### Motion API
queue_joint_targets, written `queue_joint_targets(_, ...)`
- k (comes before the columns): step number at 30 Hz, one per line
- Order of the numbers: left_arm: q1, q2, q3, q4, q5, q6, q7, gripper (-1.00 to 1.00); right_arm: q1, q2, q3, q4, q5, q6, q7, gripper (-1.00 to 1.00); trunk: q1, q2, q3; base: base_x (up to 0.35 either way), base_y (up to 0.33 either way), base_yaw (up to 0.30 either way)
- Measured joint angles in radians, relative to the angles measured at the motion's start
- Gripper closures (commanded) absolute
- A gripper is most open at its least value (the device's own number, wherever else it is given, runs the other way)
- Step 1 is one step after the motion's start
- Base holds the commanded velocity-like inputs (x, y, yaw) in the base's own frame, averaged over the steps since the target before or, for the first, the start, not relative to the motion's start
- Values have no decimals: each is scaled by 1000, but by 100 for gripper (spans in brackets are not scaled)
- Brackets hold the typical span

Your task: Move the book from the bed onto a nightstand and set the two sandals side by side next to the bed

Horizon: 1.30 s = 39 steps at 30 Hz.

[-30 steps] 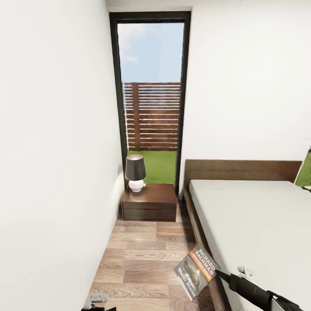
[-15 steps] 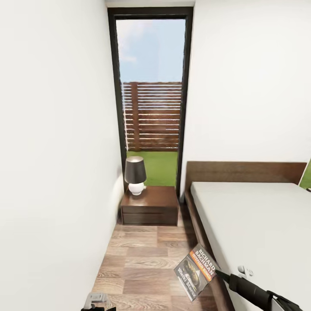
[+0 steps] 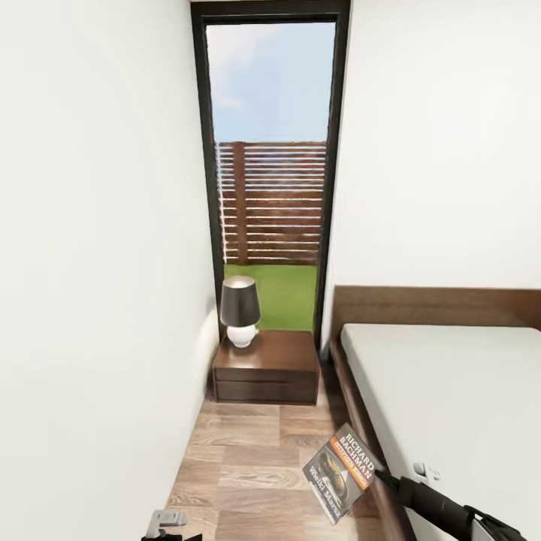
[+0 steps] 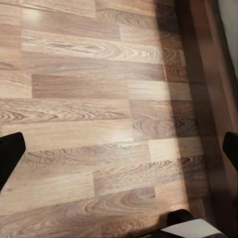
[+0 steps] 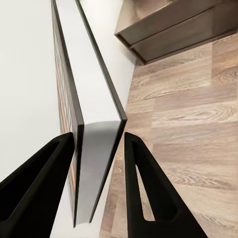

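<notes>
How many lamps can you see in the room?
1. The lamp stands on the nightstand, beside the window and left of the bed. Another could be beyond the bed's far side, out of view.

White walls (image 3: 98, 225), plank floor (image 3: 255, 458), tall window (image 3: 272, 173).

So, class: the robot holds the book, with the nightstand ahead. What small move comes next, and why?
Probably roll forward toward the nightstand: the right gripper grips the book above the floor, well short of the top beside the lamp.
</notes>
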<state>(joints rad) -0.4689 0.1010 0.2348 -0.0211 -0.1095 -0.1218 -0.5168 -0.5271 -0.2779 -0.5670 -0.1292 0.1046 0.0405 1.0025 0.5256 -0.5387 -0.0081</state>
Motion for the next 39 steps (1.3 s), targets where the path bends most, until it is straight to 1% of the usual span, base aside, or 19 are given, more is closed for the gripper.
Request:
queue_joint_targets(29, 0, 0, 0, 0, -1, 0, 0, -100, 0, 0, -1, 0, 0, 0, 0, 100, 0, 0, 0, 306, 0, 1)
queue_joint_targets(39, 0, 0, 0, 0, 0, 0, 0, -100, 0, -1, -4, 0, -3, 0, 3, 100, 0, 0, 0, 63, 0, 0)
